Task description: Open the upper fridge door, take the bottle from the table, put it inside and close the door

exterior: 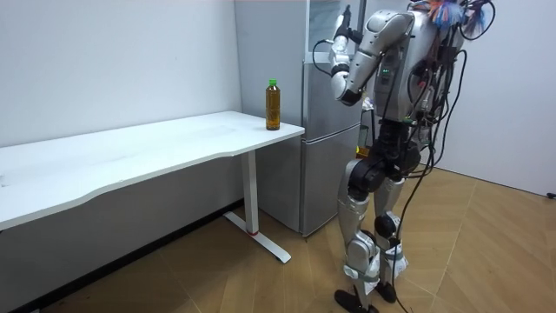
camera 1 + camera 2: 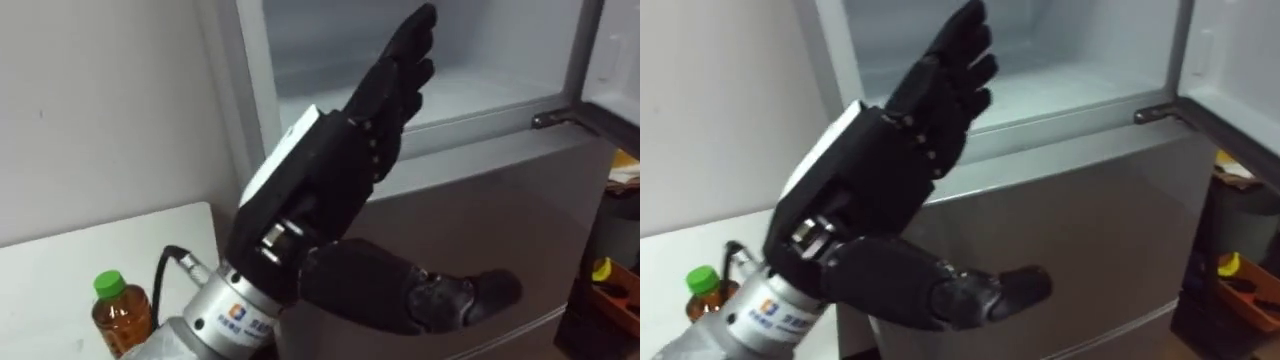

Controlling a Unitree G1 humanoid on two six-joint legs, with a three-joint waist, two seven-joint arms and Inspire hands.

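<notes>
Left eye view: left hand (image 2: 330,160), fingers (image 2: 410,50) straight and empty, before the open fridge (image 2: 500,200); bottle (image 2: 120,312) on tabletop (image 2: 60,270), likely rigid, slick, best gripped mid-body.

Plain white wall (image 1: 104,61), long white desk (image 1: 130,152) — herringbone wood floor (image 1: 486,252) below.

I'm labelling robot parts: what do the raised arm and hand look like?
The left hand is black, with slim segmented fingers and a white tag on its back. Its wrist is a silver metal cuff with small blue print; a black cable plugs in beside it.
</notes>
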